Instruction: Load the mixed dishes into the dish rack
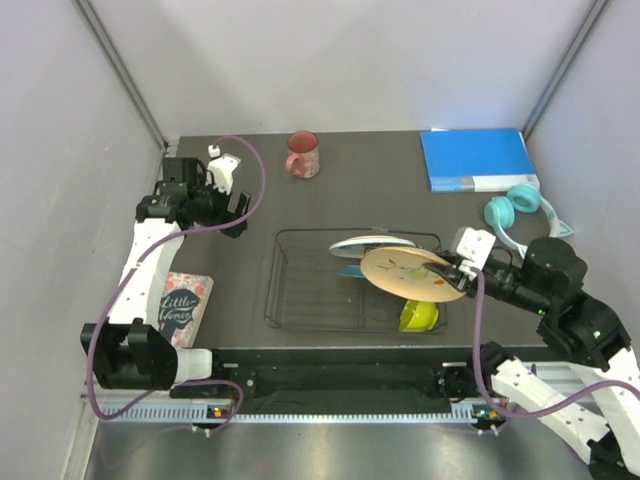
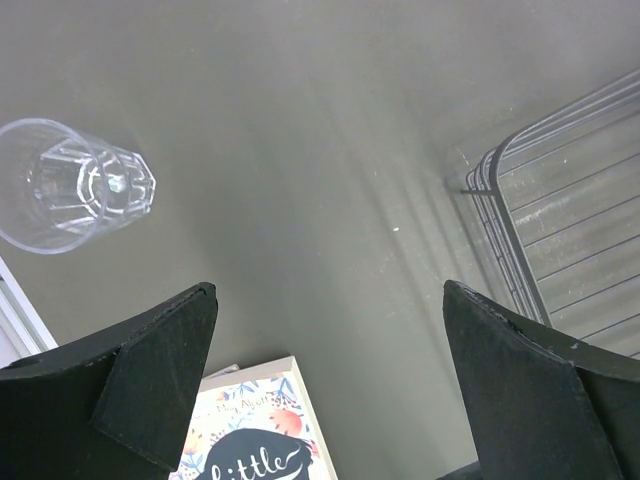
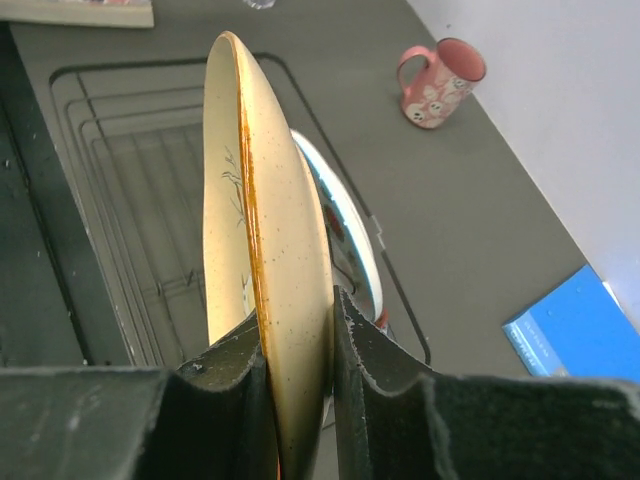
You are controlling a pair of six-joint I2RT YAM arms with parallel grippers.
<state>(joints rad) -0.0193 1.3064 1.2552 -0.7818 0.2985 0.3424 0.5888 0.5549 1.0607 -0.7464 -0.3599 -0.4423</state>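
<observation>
Right hand [image 3: 298, 340] clamping one cream-yellow floral plate [image 1: 405, 272] over dish rack [image 1: 272, 290], left hand [image 2: 328, 295] spread wide, one glass [image 2: 75, 185], one mug [image 1: 302, 155]

Bright, even overhead light; soft shadows, fairly sharp wrist views, softer overhead view.

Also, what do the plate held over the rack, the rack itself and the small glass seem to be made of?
Cream-yellow floral plate: probably glazed ceramic; glossy, speckled surface with a brown-orange rim.
Dish rack: thin metal wire, apparently with a dark coating.
Small clear glass: transparent and faceted, with bright glints; it could be glass or hard plastic, and the look leaves it open.
</observation>
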